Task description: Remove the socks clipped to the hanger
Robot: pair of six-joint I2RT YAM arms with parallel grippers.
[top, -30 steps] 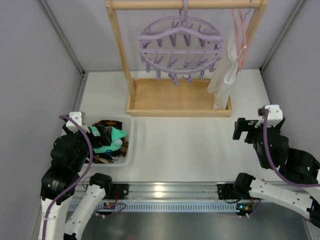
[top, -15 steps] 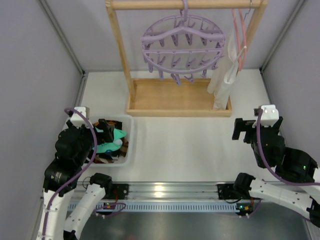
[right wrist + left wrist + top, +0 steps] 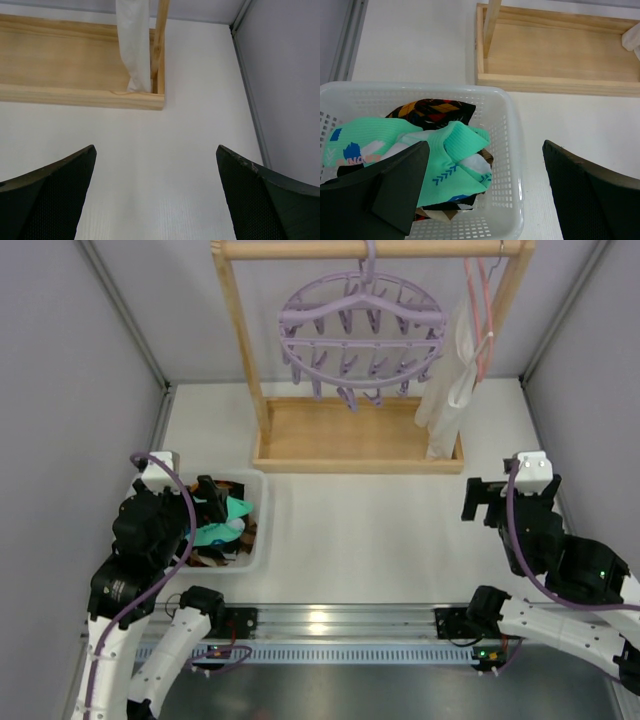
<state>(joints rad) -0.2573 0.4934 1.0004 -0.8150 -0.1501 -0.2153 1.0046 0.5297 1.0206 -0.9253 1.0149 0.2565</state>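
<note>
The socks lie heaped in a white mesh basket at the table's near left. A teal-and-white one is on top, a brown-yellow argyle one is behind it, and darker cloth shows underneath. None can be seen on the hanger. Its lavender ring hangs by its hook from the bar of the wooden rack, and every peg in the top view dangles bare. The left gripper hovers high over the pile with its jaws spread wide and nothing between them. The right gripper is equally wide and empty above bare table, well apart from the basket and facing the rack's right corner. The long white cloth and the thin pink hanger hang there, and neither belongs to this job. The task looks all but done, and the step in hand appears to be clearing the left arm away from the drop. To do that well, lift it straight up with the jaws kept apart, so no fingertip drags the teal sock over the rim. The pegs at the back of the ring are partly hidden, so check them before calling it finished. Any further reach should stay to the left of the white cloth.
</note>
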